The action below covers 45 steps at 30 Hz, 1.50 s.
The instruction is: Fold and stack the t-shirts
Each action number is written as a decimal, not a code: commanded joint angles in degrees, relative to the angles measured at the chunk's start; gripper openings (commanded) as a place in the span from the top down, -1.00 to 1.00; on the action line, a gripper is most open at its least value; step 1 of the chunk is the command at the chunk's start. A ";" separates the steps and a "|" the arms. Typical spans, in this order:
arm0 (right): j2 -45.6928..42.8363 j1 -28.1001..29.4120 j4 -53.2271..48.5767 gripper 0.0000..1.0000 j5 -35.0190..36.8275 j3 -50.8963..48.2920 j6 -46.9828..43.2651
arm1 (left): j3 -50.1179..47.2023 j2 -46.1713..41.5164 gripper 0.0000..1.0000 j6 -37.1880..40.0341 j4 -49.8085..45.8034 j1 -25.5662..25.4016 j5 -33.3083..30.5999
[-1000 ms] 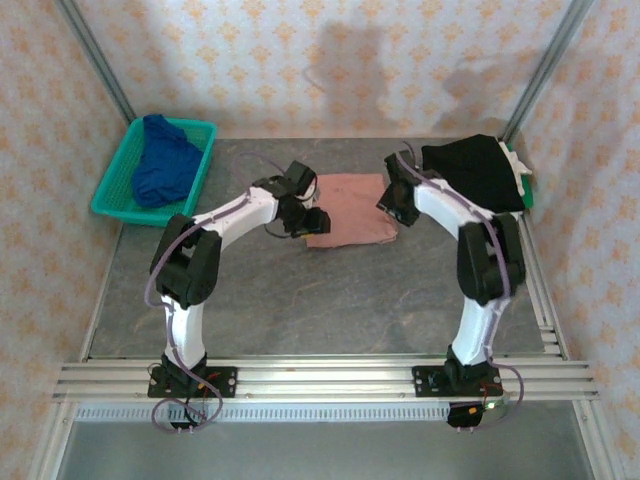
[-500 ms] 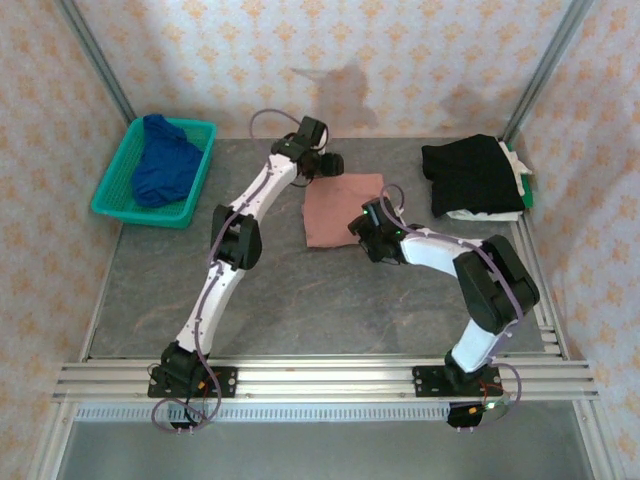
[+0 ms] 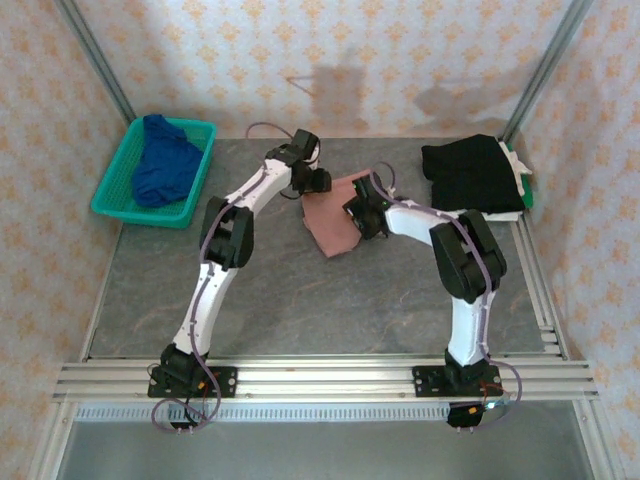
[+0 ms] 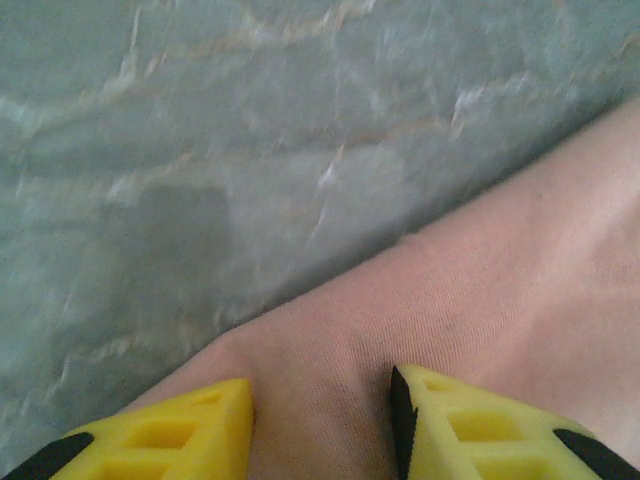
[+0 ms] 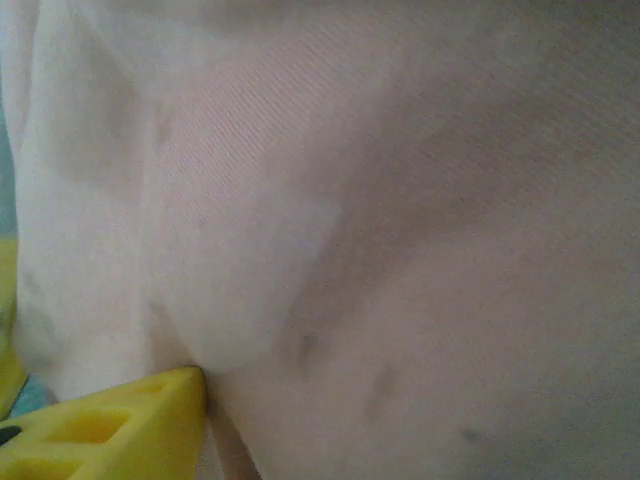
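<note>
One pink t-shirt (image 4: 500,280) spans left end effector's (image 4: 320,390) parted jaws; right end effector (image 3: 353,209) unclear

This is a robotics lab test cell, not a lived-in room. Two white-and-black machines, the left arm (image 3: 205,290) and the right arm (image 3: 465,310), are bolted to silver aluminium rails (image 3: 330,380) along the near edge of a grey stone-look counter (image 3: 320,300). Bare metal frame posts (image 3: 96,60) rise at the back corners, and the walls (image 3: 400,60) are flat panels of repeating orange-patterned paper that close the counter in on three sides like a staged backdrop.
</note>
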 commanded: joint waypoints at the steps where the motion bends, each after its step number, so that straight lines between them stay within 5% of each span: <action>1: 3.32 0.58 -17.37 -0.29 3.23 7.75 -7.47 | -3.78 -1.46 0.18 2.36 -5.87 -0.32 -3.17; 7: 0.22 2.72 -24.17 -0.34 7.17 8.15 -12.48 | -2.57 -1.28 0.21 3.64 -10.03 0.01 -6.56; 16: 2.83 3.23 -20.48 -0.36 1.74 6.98 -12.41 | -2.73 -1.47 0.23 3.44 -10.45 0.10 -5.46; 19: 4.41 3.17 -21.06 -0.16 3.96 7.75 -12.37 | -3.36 -2.01 0.25 3.47 -10.91 0.10 -5.58; 25: 4.40 1.48 -22.65 0.60 8.97 7.31 -15.89 | -6.53 -5.66 0.29 3.82 -11.26 0.69 -6.17; 30: -0.55 -0.79 -26.98 0.97 13.29 8.34 -27.46 | -12.24 -12.64 0.30 4.37 -10.75 3.05 -4.34; 39: -3.19 -2.80 -39.56 1.00 24.65 18.89 -58.31 | -27.94 -28.45 0.30 2.15 -4.59 9.81 -1.35; 45: -0.50 -7.60 -40.13 1.00 11.19 17.06 -50.59 | -32.02 -31.88 0.30 2.77 -4.13 11.53 -2.44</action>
